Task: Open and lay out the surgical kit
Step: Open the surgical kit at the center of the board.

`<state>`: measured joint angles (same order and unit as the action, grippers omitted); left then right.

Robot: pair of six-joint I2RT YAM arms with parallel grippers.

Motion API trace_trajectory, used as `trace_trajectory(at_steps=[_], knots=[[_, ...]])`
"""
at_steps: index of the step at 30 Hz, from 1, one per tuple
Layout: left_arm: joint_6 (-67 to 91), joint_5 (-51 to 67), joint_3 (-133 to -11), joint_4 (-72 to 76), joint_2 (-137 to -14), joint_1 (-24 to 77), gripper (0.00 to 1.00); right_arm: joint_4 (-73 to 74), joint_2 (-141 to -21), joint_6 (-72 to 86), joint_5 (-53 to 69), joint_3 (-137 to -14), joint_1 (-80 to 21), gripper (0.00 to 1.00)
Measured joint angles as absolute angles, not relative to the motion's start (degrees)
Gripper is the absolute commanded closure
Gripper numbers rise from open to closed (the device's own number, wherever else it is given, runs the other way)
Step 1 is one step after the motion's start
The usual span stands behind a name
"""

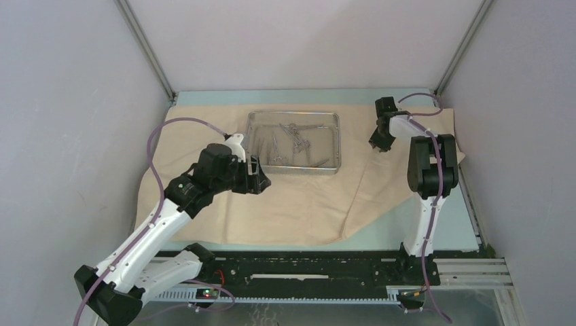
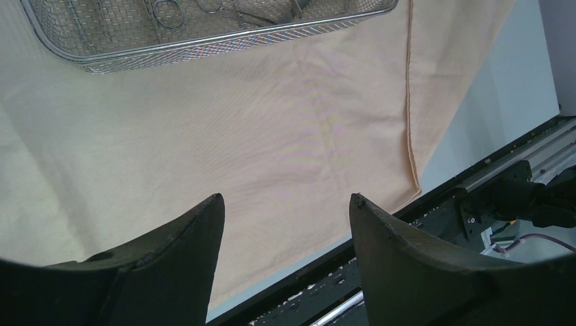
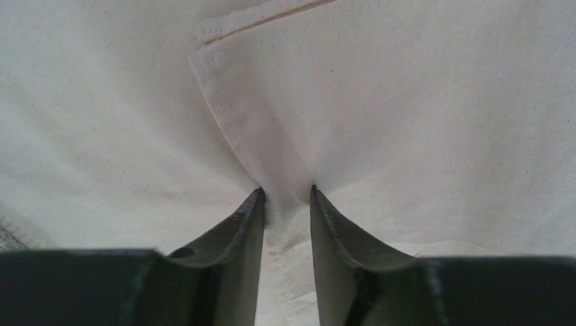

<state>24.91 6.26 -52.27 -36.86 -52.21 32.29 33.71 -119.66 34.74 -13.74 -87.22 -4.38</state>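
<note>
Table (image 1: 466, 227) under beige cloth (image 1: 299, 204) (tray (image 1: 292, 170) atop)

Lab booth: plain grey walls (image 1: 68, 102), aluminium rail (image 1: 475, 266).

Large beige wrapping cloth (image 1: 292, 204) spread open across centre, one fold pinched up at upper right. Shiny steel mesh tray (image 1: 292, 170) on it, upper centre; forceps and scissors (image 1: 292, 139) loose inside.

Open cloth (image 1: 299, 204) surrounds the raised-rimmed tray (image 1: 293, 170).
</note>
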Motion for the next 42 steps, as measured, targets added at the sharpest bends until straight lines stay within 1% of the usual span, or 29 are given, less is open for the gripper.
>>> trace_trajectory(at_steps=[6,9,15,25,35,39,42], knots=[[24.9,6.3,-52.3,-36.5,-52.6,32.3,0.27,32.8,-118.4,35.0,-12.9,-85.2,-3.0,0.93],[24.9,6.3,-52.3,-36.5,-52.6,32.3,0.27,32.8,-118.1,35.1,-12.4,-85.1,-2.6,1.0],[24.9,6.3,-52.3,-36.4,-53.0,32.3,0.27,34.4,-115.5,35.0,-14.2,-83.8,-2.4,1.0],[24.9,6.7,-52.3,-36.1,-53.3,32.3,0.27,42.9,-98.8,38.0,-23.9,-78.2,-0.3,1.0],[24.9,8.9,-52.2,-36.0,-52.9,32.3,0.28,58.0,-86.1,45.9,-34.1,-68.5,8.4,1.0],[25.0,9.6,-51.8,-35.5,-51.9,32.3,0.28,62.5,-79.9,48.1,-35.9,-66.2,11.7,1.0],[25.0,9.9,-51.0,-35.1,-51.1,32.3,0.28,64.6,-74.5,48.9,-36.8,-63.9,16.3,1.0]])
